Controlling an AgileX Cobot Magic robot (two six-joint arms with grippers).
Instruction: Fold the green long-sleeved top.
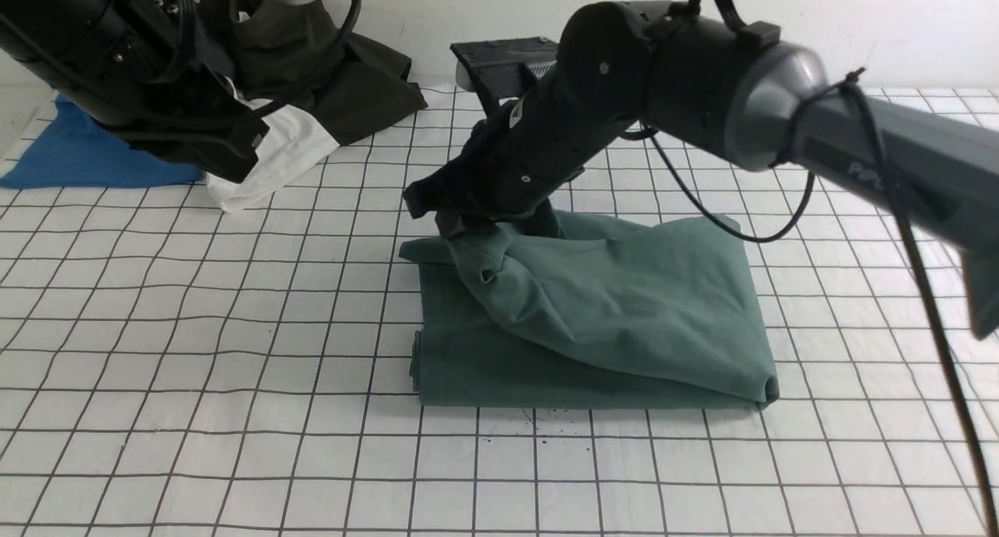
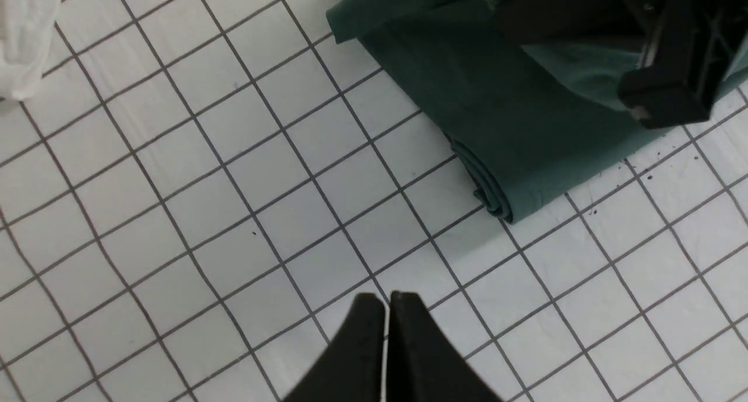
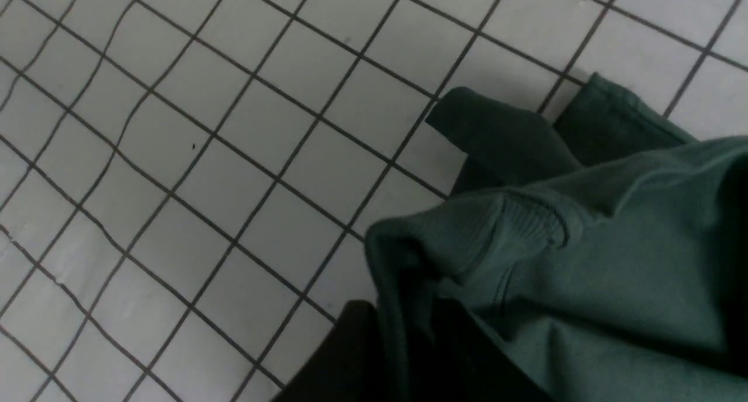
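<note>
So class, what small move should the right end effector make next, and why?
Probably open fully and lift away: the green top already lies folded over itself, its far corner bunched at the right end effector, so letting go should let that layer settle.

Lower third of the front view: bare grid table (image 1: 195, 443), open edge to edge. Left middle also free, right up to the green top (image 1: 609, 318) heaped centre-right. Right arm (image 1: 702, 92) slants from the right edge down to the top's upper-left corner and blocks the upper centre. Its cable (image 1: 936, 342) hangs across the right side. Upper left is crowded: left arm (image 1: 117, 61), dark garment (image 1: 367, 84), white cloth (image 1: 273, 162), blue cloth (image 1: 78, 158). Black camera mount at top centre, part of the right arm. Table strip right of the top is free, low under the arm.
</note>
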